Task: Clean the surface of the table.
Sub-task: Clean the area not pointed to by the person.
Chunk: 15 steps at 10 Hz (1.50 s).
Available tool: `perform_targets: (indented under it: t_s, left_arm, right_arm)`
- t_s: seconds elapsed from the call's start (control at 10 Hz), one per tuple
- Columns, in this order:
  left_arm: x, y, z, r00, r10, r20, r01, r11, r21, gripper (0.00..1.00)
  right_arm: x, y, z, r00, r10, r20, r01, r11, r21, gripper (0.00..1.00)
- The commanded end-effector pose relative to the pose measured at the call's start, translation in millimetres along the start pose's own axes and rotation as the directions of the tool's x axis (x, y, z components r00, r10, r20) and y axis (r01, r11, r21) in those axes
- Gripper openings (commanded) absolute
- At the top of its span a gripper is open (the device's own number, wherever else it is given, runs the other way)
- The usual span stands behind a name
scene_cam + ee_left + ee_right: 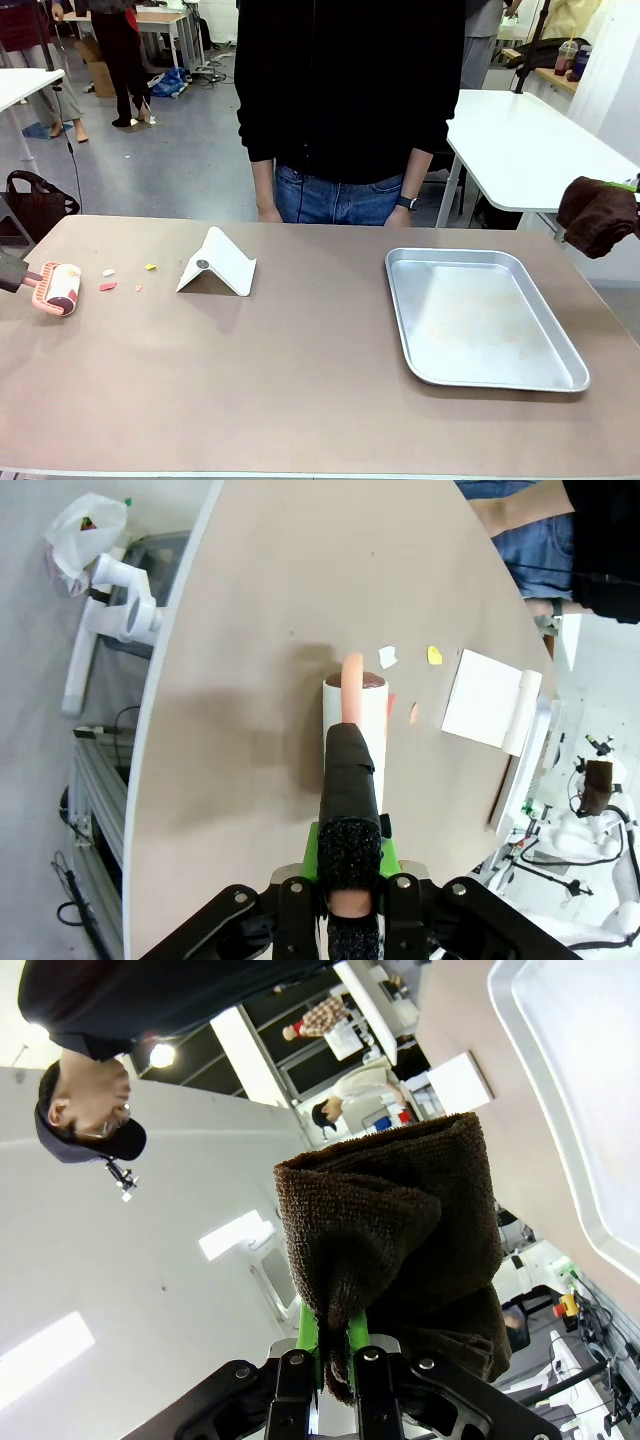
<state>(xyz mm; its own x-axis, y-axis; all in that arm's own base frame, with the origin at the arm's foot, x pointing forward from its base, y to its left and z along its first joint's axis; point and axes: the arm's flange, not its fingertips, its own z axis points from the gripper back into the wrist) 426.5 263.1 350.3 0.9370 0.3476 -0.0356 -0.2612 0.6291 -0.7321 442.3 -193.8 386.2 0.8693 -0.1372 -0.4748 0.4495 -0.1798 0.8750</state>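
Under the white stand (pixel 218 263) & everything else lay the table (pixel 300 400), tan matte top running wide to both sides of the stand and toward the robot. Judged stiff, flat, heavy, not going to shift. No sense gripping it anywhere: it gets worked thru a tool pressed flat on it. Matte finish prob. gives a roller decent bite, not slippery. Small scraps (pixel 108 285) (pink, white, yellow) lay just left of the stand. They looked v. light and would likely scatter if pushed fast.

Left of the stand, beyond the scraps, the lint roller (pixel 58 288) sat at table level w/ its roll side-on to them; couldn't tell if it touched the top or hung just off it. The left gripper (pixel 352 858) was clamped on the roller's black-wrapped handle, green pads either side, wrist low near the table's left edge, fingers pointing toward the stand.

Well right of the stand, past the metal tray (pixel 487 253), the right gripper (pixel 330 1338) was pinched on a brown cloth (pixel 597 212), the folded bunch draped over its fingers. That arm was up off the table, beyond the tray's far right corner, wrist rolled so the room looked tipped over in its cam. A person stood behind the stand at the far edge, hands hanging by the table's rim.
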Motion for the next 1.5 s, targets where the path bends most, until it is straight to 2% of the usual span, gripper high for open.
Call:
perform_targets:
  t_s: [0.0, 0.4, 0.9, 1.4]
  left_arm:
    - [-8.1, -12.3, -17.9, 1.0, 0.008, -0.017, -0.007, 0.998, 0.056, 0.22]
    - [-4.7, -19.7, -47.8, 1.0, -0.005, -0.024, 0.007, 0.997, 0.082, 0.22]
    - [-1.2, -32.3, -86.8, 0.996, -0.019, -0.087, 0.027, 0.995, 0.095, 0.22]
    - [7.8, -63.1, -112.7, 0.987, -0.08, -0.138, 0.089, 0.994, 0.057, 0.22]
  right_arm:
    - [-3.0, 4.7, -2.7, 1.0, 0.0, -0.003, 0.0, 1.0, 0.001, 0.13]
    - [-3.0, 4.7, -2.7, 1.0, 0.0, -0.003, 0.0, 1.0, 0.001, 0.13]
    - [-3.0, 4.7, -2.7, 1.0, 0.0, -0.003, 0.0, 1.0, 0.001, 0.13]
    - [-3.0, 4.7, -2.7, 1.0, 0.0, -0.003, 0.0, 1.0, 0.001, 0.13]
